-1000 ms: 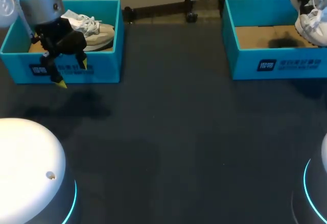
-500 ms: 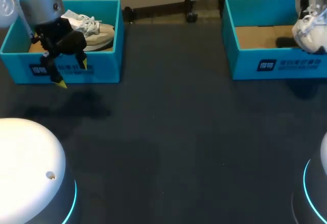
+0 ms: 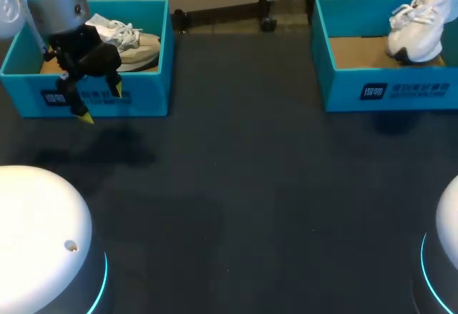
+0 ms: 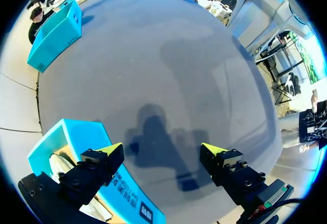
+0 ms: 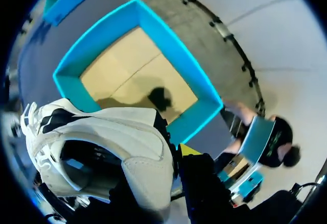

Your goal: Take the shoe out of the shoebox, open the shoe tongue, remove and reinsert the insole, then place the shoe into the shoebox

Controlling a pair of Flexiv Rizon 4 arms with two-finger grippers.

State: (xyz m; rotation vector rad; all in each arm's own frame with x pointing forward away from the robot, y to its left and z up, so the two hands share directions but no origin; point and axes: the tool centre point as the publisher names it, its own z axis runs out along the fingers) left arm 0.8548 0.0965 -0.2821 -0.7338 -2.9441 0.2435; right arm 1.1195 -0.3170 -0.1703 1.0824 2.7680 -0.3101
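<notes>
Two boxes: left box [image 3: 107, 99] and right box [image 3: 386, 89], blue and open-topped, stand well apart on the dark table [image 3: 236, 185].
Left gripper [image 4: 162, 149]: jaws spread with nothing between them; it hangs just in front of the left box's front wall.
Beige shoe [image 3: 136, 46]: lies inside the left box.
Right gripper [image 5: 173, 155]: jaws pinch the white shoe [image 5: 112, 142] at its heel rim; one yellow-tipped finger is outside, the other hidden.
White shoe: held over the right box's interior, toe pointing down.
</notes>
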